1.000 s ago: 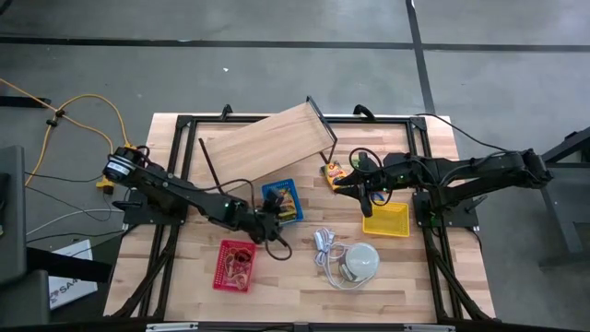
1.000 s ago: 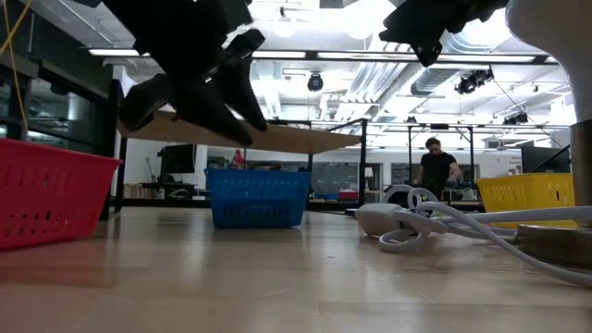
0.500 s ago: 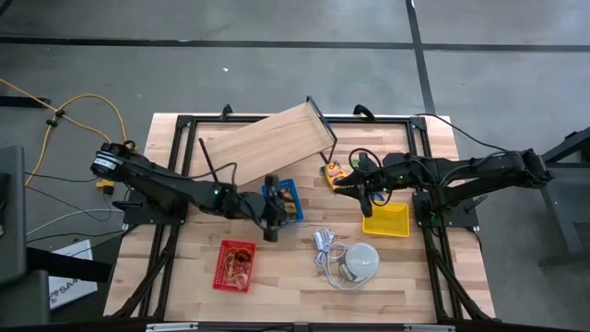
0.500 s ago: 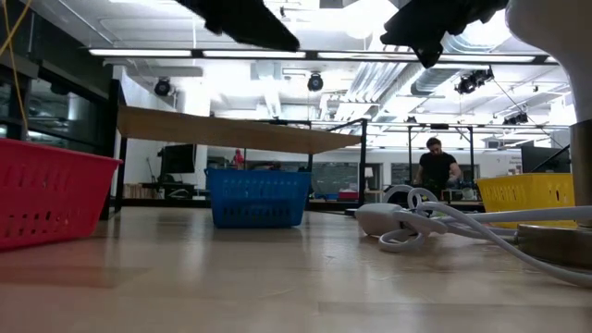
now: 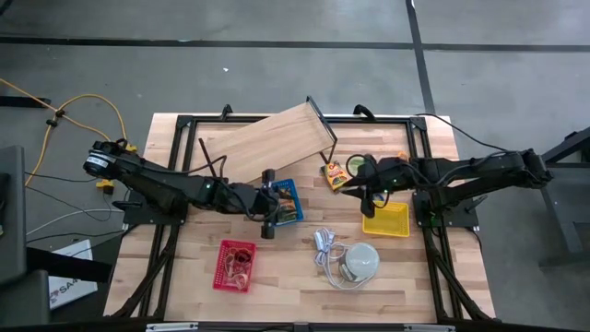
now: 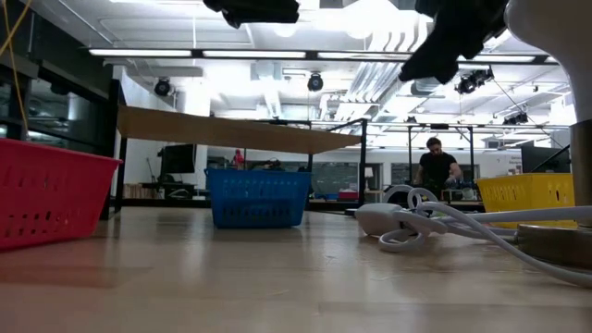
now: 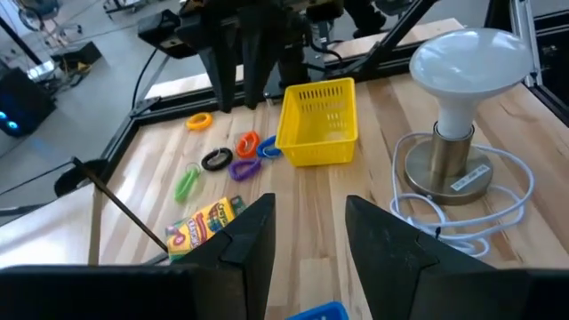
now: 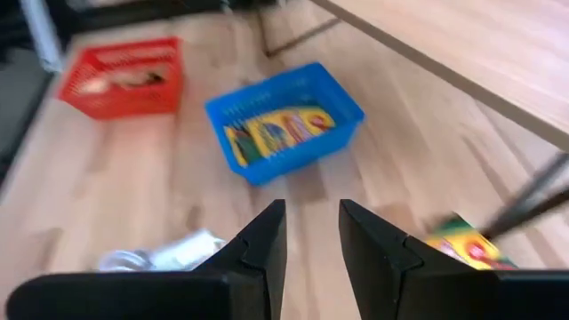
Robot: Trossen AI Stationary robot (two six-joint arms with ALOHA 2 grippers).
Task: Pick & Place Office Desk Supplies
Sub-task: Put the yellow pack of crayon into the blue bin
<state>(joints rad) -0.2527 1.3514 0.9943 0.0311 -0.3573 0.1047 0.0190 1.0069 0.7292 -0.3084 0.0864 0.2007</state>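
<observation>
The table [image 5: 304, 286] is pale, matt planked wood. The red basket [image 5: 235, 265], blue basket [image 5: 286, 200] and yellow basket [image 7: 320, 124] look like perforated plastic, while the white lamp [image 7: 467, 67] has a smooth, slightly glossy dome

Three baskets: red basket [image 5: 235, 265], blue basket [image 5: 283, 201], yellow basket [image 5: 386, 219]. Two crayon packets [image 5: 336, 173]. One white lamp [image 5: 359, 262]. Six clips [image 7: 233, 156].

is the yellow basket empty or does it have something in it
Empty. The left wrist view looks down into the yellow basket and shows only its bare mesh floor; the colored clips lie on the table beside it.
</observation>
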